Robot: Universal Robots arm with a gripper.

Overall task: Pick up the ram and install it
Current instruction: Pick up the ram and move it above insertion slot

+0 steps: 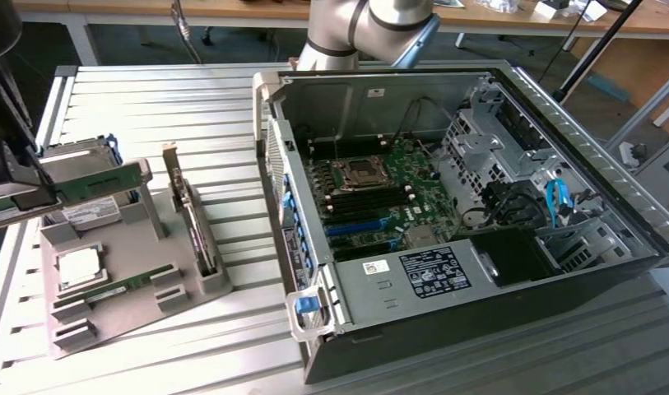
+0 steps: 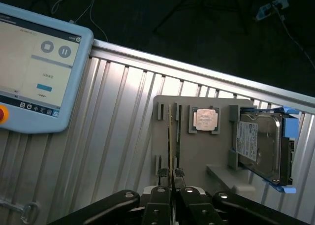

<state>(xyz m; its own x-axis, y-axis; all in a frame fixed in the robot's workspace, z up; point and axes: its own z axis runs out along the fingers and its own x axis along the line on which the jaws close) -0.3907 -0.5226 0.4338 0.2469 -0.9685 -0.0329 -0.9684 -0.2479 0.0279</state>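
Ram [image 2: 171, 136], how does it look from above?
— A long, narrow green board held in the gripper above the grey tray [image 2: 197, 153]. From the gripper [image 2: 171, 174] it reads as one thin yellowish line. The exterior view shows its flat green face with small dark chips.
Where is it against the tool?
— Clamped in it, running straight out in line with the slit between the fingers [image 2: 165, 176]. Those black fingers are drawn nearly together and clamp the ram.
What sits around the ram?
— Below it, to one side of the fingers' line, is one square silver processor chip [image 2: 205, 119] in a framed pocket. Farther out on that same side is one boxy metal hard drive [image 2: 261, 146] in a blue plastic frame, propped on a raised stand. One taller card [image 1: 192, 218] with a metal bracket stands on edge in the tray.
And the materials?
— The tray is matte grey plastic, with small upright ribs. The table [image 2: 118, 136] is ribbed, shiny metal slats. One open computer case [image 1: 346, 103] of grey sheet metal has a green motherboard [image 1: 389, 193] inside. One pale blue touchscreen pendant [image 2: 39, 62] lies on the slats, off the opposite side of the fingers' line
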